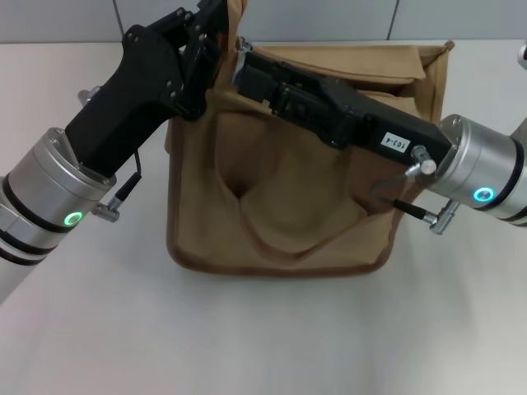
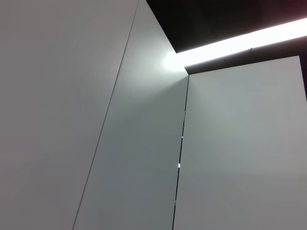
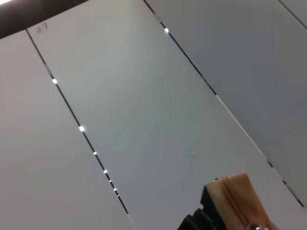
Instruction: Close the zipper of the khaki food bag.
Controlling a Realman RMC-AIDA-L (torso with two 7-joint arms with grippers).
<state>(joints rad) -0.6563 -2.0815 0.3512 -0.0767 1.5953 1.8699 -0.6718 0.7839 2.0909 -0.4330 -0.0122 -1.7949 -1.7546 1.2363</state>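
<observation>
The khaki food bag (image 1: 280,206) stands in the middle of the white table, its front panel sagging inward. My left gripper (image 1: 216,25) is at the bag's far left top corner, shut on a fold of tan fabric (image 1: 235,11) that it pulls upward. My right gripper (image 1: 240,59) reaches across the bag's top from the right and meets that same corner. Its forearm hides most of the zipper. In the right wrist view, a strip of tan zipper tape (image 3: 236,191) with a bit of silver metal (image 3: 256,225) sits at the dark fingers (image 3: 199,218).
The white table (image 1: 263,337) spreads in front of and beside the bag. The bag's flat top flaps (image 1: 370,62) show behind my right arm. Both wrist views face pale wall panels (image 2: 144,143).
</observation>
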